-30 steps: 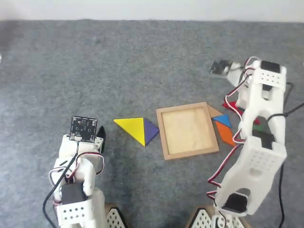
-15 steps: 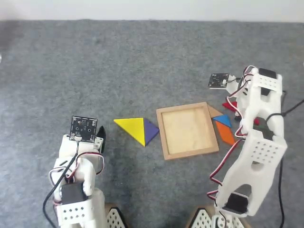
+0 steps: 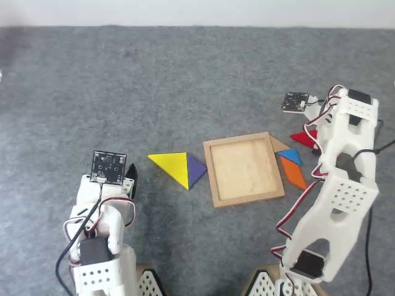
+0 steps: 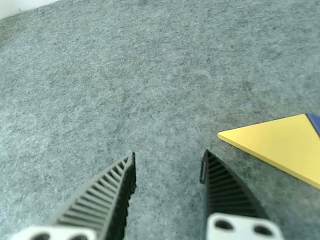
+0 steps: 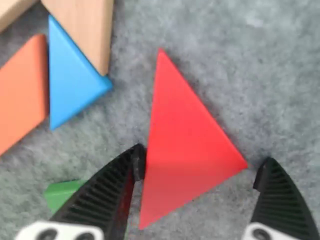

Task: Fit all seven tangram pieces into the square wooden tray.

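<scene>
The square wooden tray holds nothing yet; the right tool straddles the red triangle, wide open, and the left tool is half open and empty.

no readable txt or labels anywhere

A grey, fuzzy felt mat covers the table surface, its nap coarse and speckled where seen up close. Along its far edge runs a plain pale strip of wall, meeting the mat in a straight line.
</scene>
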